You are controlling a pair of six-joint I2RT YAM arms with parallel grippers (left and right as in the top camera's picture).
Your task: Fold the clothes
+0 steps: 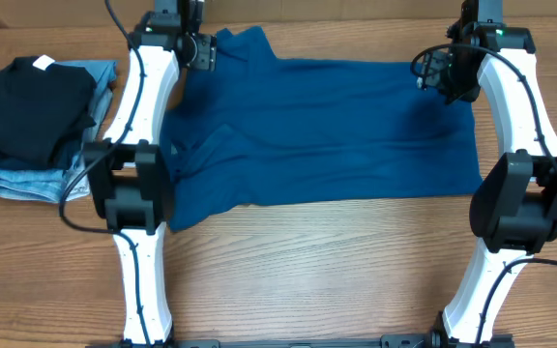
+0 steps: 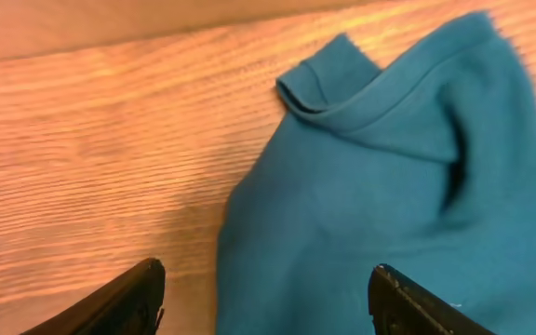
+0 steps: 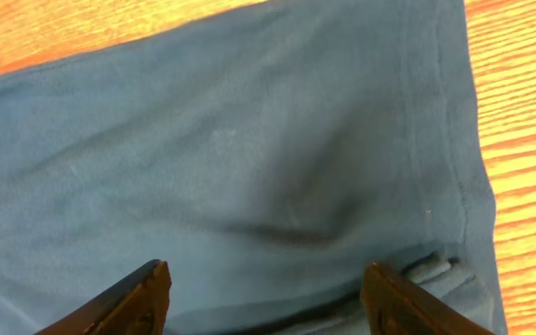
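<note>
The teal-blue shirt (image 1: 327,130) lies spread across the wooden table, collar end at the far left. My left gripper (image 1: 201,53) hovers over its far left corner. In the left wrist view the gripper (image 2: 266,288) is open and empty, one finger over bare wood, the other over the shirt (image 2: 389,205). My right gripper (image 1: 443,77) hovers over the far right corner. In the right wrist view it (image 3: 263,288) is open and empty above the shirt (image 3: 231,158), near the stitched hem.
A black folded garment with a white tag (image 1: 32,106) lies on light-blue jeans (image 1: 17,179) at the left edge. Both arm bases (image 1: 133,193) (image 1: 520,203) stand over the near part of the table (image 1: 317,271).
</note>
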